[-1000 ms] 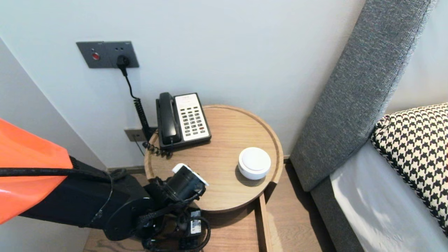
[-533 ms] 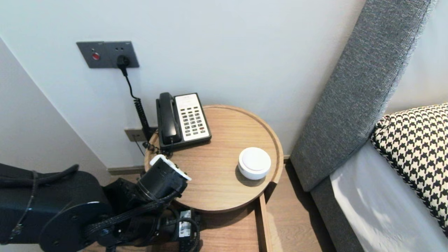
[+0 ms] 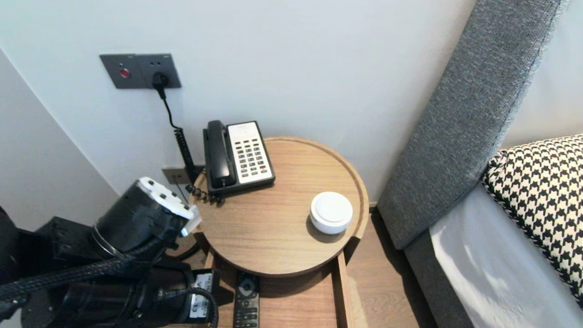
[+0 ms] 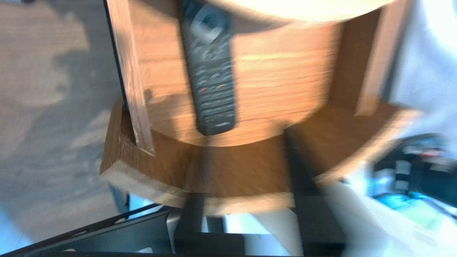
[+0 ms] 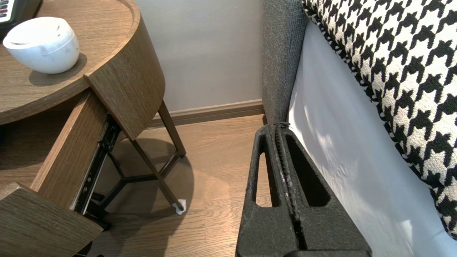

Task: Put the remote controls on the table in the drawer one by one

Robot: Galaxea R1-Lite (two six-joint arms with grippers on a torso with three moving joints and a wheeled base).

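Two robot arms beside a round wooden counter (image 3: 268,232) next to a bed (image 3: 483,273). Under the counter top, an open drawer (image 3: 300,300) with a black remote control (image 3: 247,298) lying flat inside, lengthwise, toward the drawer's left side. Left end effector (image 4: 246,228) low at the open front of the drawer, apart from the remote control and with no hold on it; how far open, impossible to tell. Right end effector (image 5: 276,130) parked well off to the right, above the wooden floor beside the bed, closed tight with nothing between. On the counter: a black-and-white telephone (image 3: 237,155) at the back, a white round lidded dish (image 3: 331,212) toward the right rim, apart from each other.
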